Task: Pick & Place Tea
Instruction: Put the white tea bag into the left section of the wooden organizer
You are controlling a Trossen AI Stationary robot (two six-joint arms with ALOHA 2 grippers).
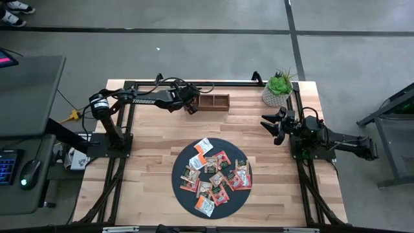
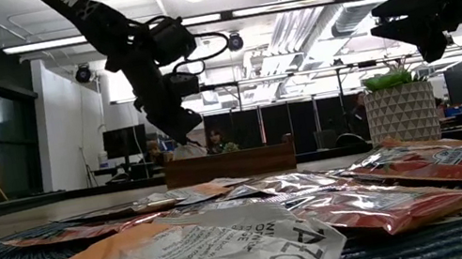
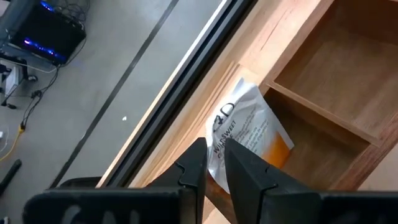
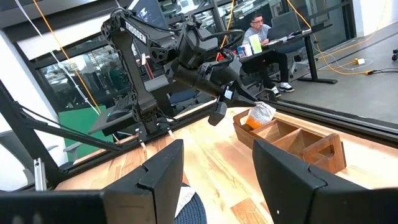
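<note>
I've got the left end effector [image 1: 191, 109] at the upper middle of the high view, just off the left end of the wooden tray [image 1: 213, 101]. The wrist view shows a white-and-orange sachet [image 3: 249, 127] standing on edge in the tray's end compartment, tilted against the end wall, top edge poking up between my fingers [image 3: 196, 168]. The fingers sit only a narrow gap apart; I can't tell whether they pinch the foil or have just let go. My read is the release step of a placement.

The rest of the tea [image 1: 213, 175] lies in a loose heap on the dark round mat [image 1: 184, 194] at the lower centre, well apart from the tray.

The right end effector [image 1: 277, 126] hovers at the right of the frame with its fingers spread, holding nothing, beside the potted plant [image 1: 278, 87].

What the next move turns on: the sachet's long axis runs up out of the compartment straight toward my left fingers, so I'd retreat upward, not sideways. The end wall and the bench frame rail [image 3: 186, 68] are close on that side. The open bench between tray and mat is free room. Both arms look about equally near the pile.
</note>
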